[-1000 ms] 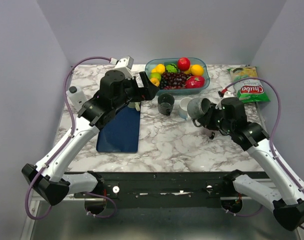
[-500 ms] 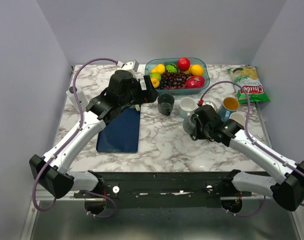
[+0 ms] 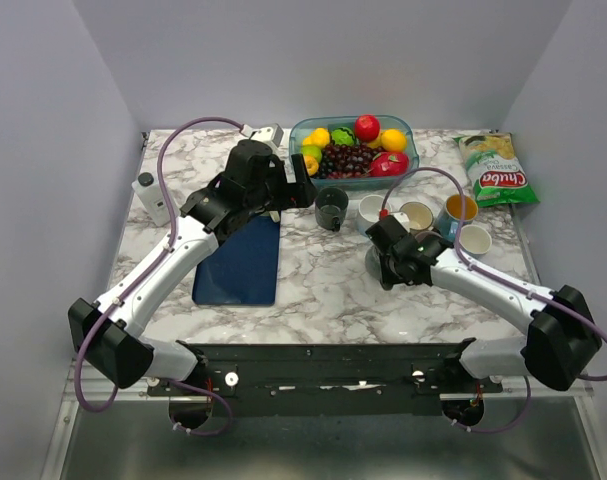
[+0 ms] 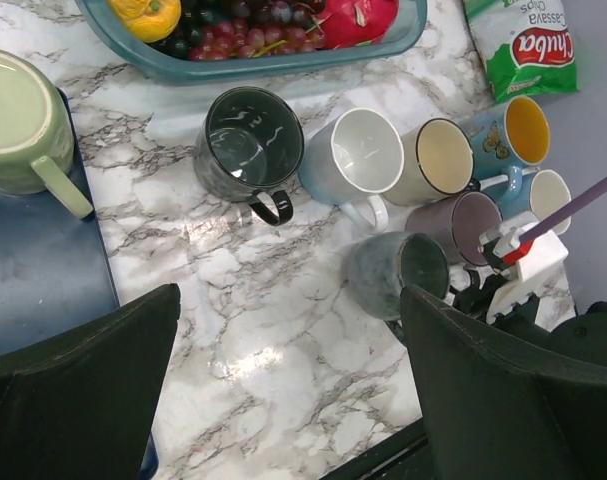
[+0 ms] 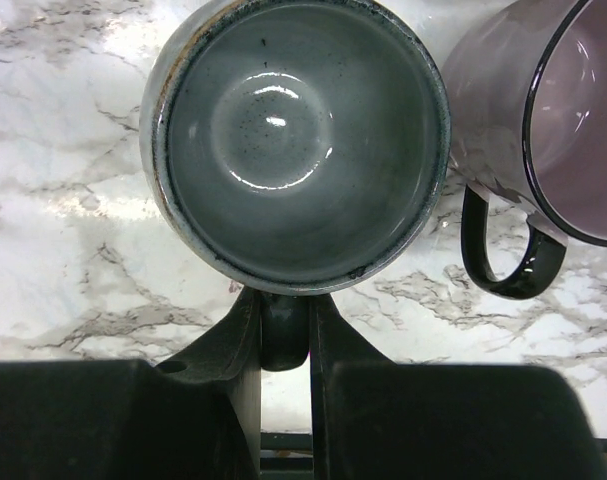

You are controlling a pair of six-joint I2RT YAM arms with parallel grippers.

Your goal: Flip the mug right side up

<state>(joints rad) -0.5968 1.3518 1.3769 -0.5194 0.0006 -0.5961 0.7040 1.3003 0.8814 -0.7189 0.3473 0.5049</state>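
The grey mug [image 3: 375,262] stands mouth up on the marble table, in front of the row of mugs. It also shows in the left wrist view [image 4: 383,275] and the right wrist view [image 5: 293,140], where I look straight into its empty inside. My right gripper [image 3: 395,264] is shut on the mug's handle, with the handle pinched between its fingers [image 5: 285,335]. My left gripper [image 3: 301,182] is open and empty, held above the table left of the mugs, with its fingers wide apart [image 4: 288,340].
A dark glass mug [image 3: 331,208], a white mug [image 3: 373,208], a cream mug [image 3: 416,214], an orange-lined mug [image 3: 459,208] and a small white mug [image 3: 475,240] stand behind. A purple mug [image 5: 573,110] is right beside the grey one. Fruit tub [image 3: 305,130], chips bag [image 3: 495,170], blue mat [image 3: 241,265], green mug [image 4: 18,120].
My right arm has carried the grey mug left and down from beside the mug row to the table, turning it from tilted to mouth up. The left arm shifted slightly.
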